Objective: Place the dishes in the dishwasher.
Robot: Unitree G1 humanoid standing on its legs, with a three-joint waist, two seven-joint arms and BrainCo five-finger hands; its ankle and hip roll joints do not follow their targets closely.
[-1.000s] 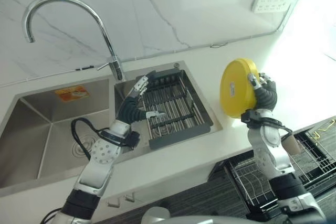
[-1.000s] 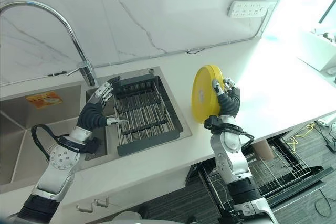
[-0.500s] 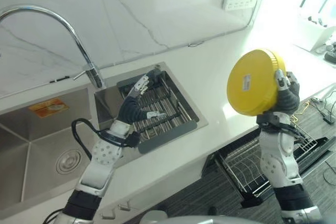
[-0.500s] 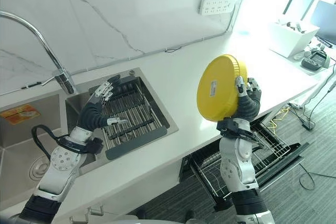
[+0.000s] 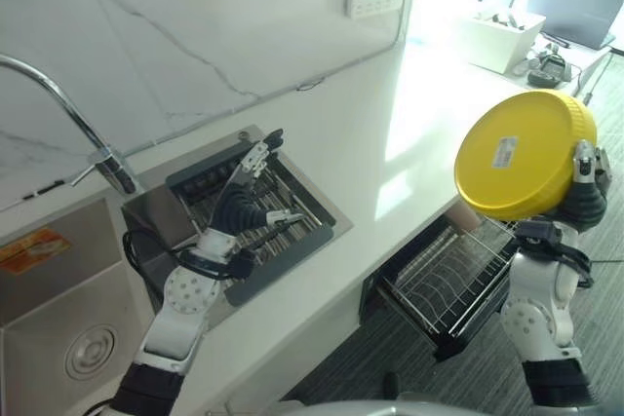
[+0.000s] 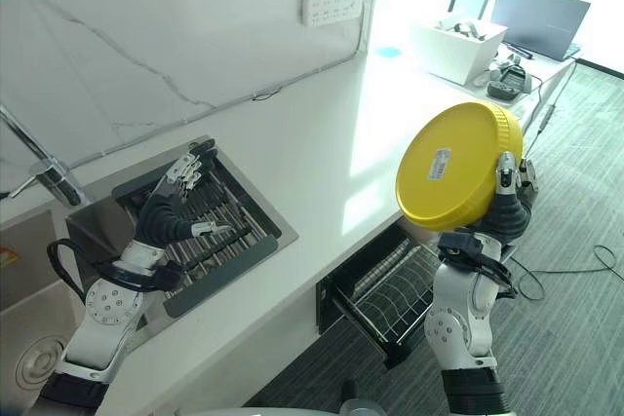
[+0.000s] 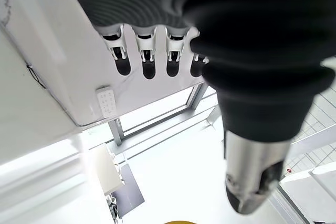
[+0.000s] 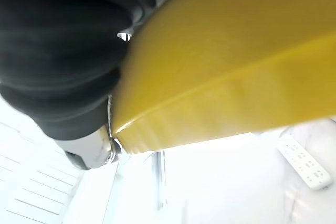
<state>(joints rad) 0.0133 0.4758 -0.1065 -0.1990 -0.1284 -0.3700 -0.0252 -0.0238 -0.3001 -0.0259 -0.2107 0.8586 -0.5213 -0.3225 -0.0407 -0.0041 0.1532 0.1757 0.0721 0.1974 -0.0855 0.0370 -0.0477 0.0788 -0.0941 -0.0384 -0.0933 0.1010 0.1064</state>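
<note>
Left eye view: dishwasher rack (image 5: 444,280) beneath countertop (image 5: 390,153).

No readable text anywhere: small white sticker on the underside of the yellow dish (image 6: 456,165) has print too small to read, and the orange label (image 5: 27,249) on the sink wall is blurred, illegible.

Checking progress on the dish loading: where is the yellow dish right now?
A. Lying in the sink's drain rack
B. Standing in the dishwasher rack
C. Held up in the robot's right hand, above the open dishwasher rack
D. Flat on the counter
C: the right hand grips the yellow dish in the air, above the pulled-out dishwasher rack.
</note>
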